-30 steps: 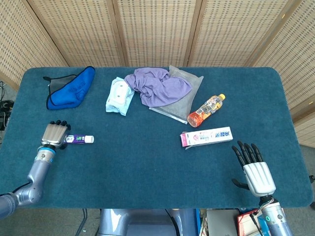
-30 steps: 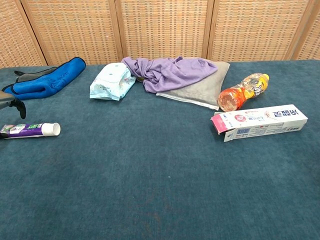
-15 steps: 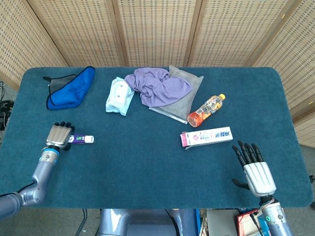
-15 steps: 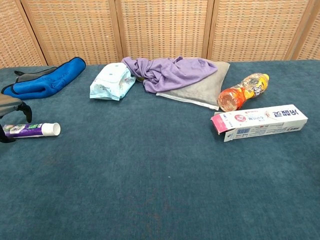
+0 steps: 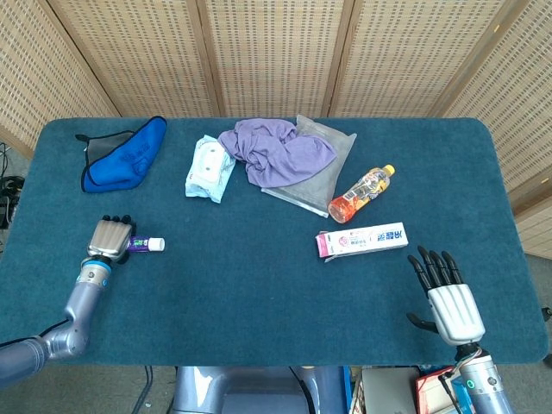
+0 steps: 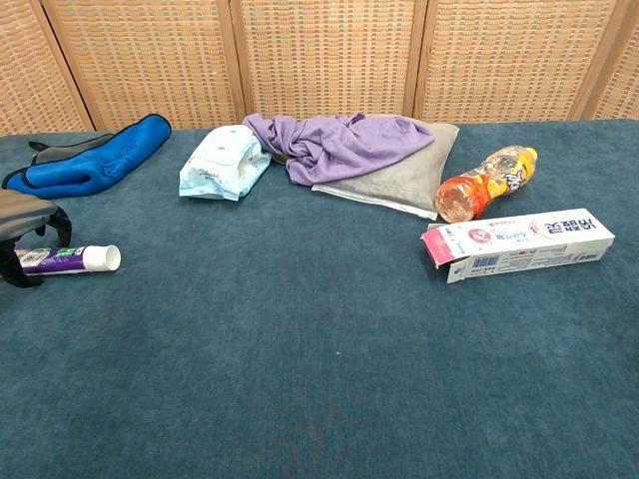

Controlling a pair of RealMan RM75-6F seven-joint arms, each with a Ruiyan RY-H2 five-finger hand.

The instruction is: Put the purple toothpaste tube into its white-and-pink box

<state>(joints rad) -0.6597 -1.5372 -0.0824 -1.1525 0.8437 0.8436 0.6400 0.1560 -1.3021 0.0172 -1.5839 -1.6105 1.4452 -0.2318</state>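
The purple toothpaste tube [image 5: 146, 245] lies on the blue table near the left edge, its white cap pointing right. My left hand [image 5: 110, 238] hovers over the tube's rear end. In the chest view its fingers [image 6: 50, 218] arch over the tube [image 6: 66, 259], and I see no firm grip. The white-and-pink box [image 5: 362, 239] lies on its side at right of centre, its pink flap open to the left; the chest view also shows the box [image 6: 519, 242]. My right hand [image 5: 448, 302] stays near the front right edge, fingers spread and empty, well short of the box.
An orange drink bottle [image 5: 361, 193] lies just behind the box. A purple cloth [image 5: 276, 151] on a grey pouch [image 5: 323, 172], a wipes pack [image 5: 210, 167] and a blue pouch [image 5: 125, 153] lie along the back. The table's front edge [image 5: 259, 360] is near my right hand.
My left hand has slid to the right along the tube and now covers more of its purple body. The tube, the box and my right hand have stayed put.
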